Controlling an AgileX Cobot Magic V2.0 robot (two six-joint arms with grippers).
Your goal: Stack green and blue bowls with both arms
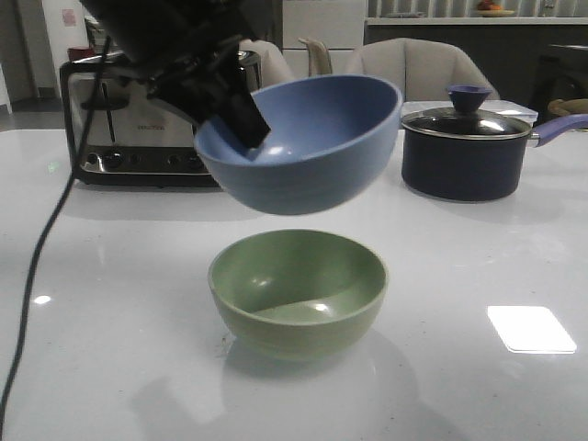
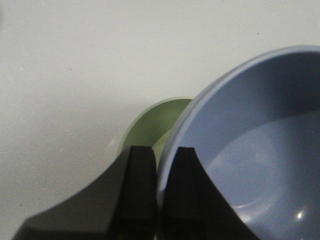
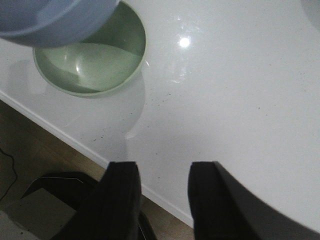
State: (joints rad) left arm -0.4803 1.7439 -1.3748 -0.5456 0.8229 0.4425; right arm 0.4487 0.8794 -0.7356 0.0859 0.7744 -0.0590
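At upper left we see a toaster [image 1: 138, 129] on the glossy white table [image 1: 478, 257]. Our left gripper [image 1: 241, 115] pinches the rim of the tilted blue bowl [image 1: 303, 147], held in the air at centre above the green bowl [image 1: 297, 292], which rests on the table. A lidded saucepan [image 1: 464, 152] stands upper right, with chairs [image 1: 418, 69] behind. Our right gripper [image 3: 161, 192] hangs parted and empty.

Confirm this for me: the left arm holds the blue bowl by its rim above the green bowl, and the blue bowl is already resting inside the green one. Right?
Not quite. The blue bowl is not resting in the green bowl; the front view shows it tilted in the air above it, with a clear gap between them. The rest holds: the left gripper grips its rim.
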